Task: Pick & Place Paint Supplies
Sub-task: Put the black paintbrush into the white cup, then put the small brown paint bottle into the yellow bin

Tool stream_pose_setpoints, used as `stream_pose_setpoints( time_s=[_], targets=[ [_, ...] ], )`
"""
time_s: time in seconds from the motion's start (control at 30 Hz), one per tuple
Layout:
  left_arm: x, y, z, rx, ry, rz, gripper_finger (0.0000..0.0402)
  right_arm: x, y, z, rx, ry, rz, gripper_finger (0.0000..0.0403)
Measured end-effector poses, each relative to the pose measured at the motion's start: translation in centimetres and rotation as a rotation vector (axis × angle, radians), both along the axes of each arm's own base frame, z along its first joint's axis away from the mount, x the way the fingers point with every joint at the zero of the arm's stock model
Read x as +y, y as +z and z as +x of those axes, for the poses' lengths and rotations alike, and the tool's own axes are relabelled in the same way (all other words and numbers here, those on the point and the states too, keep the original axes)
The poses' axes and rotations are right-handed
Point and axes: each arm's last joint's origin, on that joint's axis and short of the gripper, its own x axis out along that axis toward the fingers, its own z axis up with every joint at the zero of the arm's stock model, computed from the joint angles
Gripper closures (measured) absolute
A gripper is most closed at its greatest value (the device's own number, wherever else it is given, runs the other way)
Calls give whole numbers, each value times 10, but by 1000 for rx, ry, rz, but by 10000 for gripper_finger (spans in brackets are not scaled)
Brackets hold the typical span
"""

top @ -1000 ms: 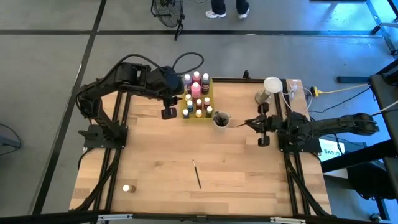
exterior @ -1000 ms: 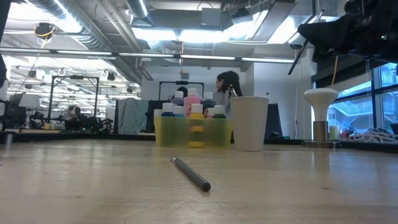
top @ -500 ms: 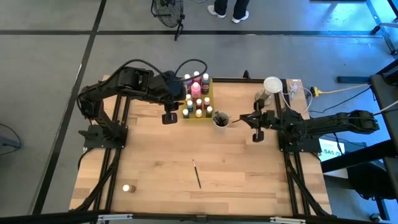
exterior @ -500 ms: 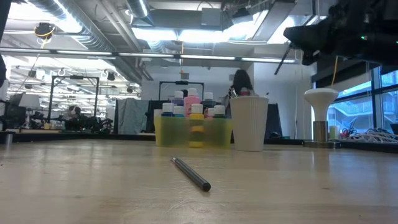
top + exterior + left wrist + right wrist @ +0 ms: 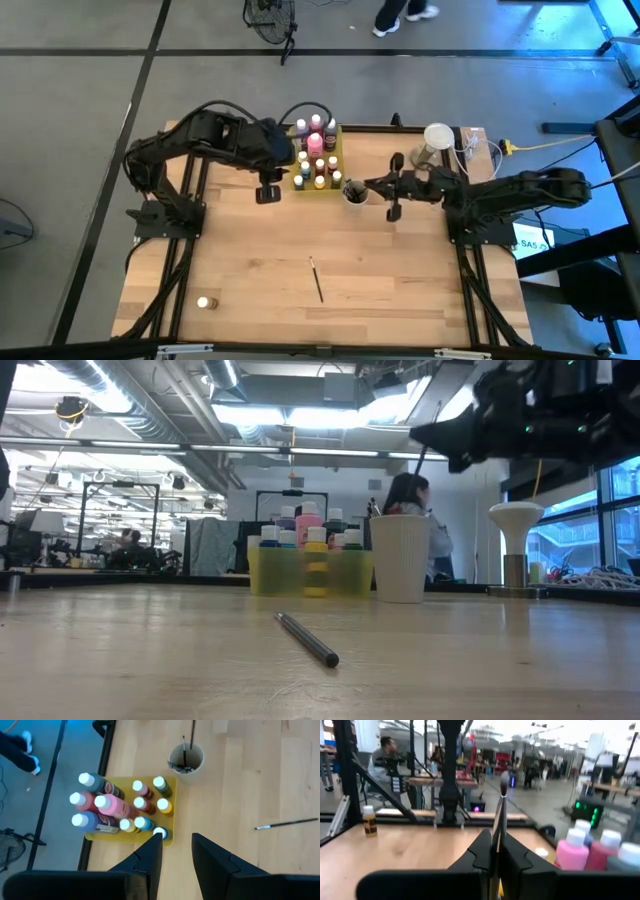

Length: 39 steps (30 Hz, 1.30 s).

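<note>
A yellow tray at the table's far middle holds several paint bottles standing upright. Just right of it stands a pale cup with brushes sticking up out of it. My right gripper hovers just right of the cup, pointing level toward the table's left and shut on a thin dark brush. My left gripper hangs open above the table at the tray's left side, nothing between its fingers. Another brush lies flat mid-table. My right gripper pinches the brush's shaft between its two fingers. The fingers come level from the table's right and lie across the brush. The brush stands steeply above the fingers, its tip up, lifted clear of the table and the cup.
A small bottle stands alone near the table's front left corner. A white lamp-like stand and cables sit at the far right corner. A person shows in the room beyond the table.
My right gripper has travelled toward the table's left edge, from near the right side up to the cup, carrying the brush with it and staying shut.
</note>
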Motion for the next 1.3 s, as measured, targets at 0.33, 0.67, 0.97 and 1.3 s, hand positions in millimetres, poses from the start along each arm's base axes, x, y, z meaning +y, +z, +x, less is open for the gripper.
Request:
stream_pose_setpoints(
  time_s=[0.33,0.67,0.97,1.3],
  targets=[
    [-14,0,0,4,-47,5,302,-11,-14,5,58,-8,76,380],
    [-23,0,-1,3,-76,5,304,-11,-14,5,60,-9,67,335],
    [-23,0,-1,-3,-59,-5,304,-8,-6,5,-10,94,45,332],
    [-37,-2,1,6,-115,-13,304,16,22,24,-37,456,41,331]
  ],
)
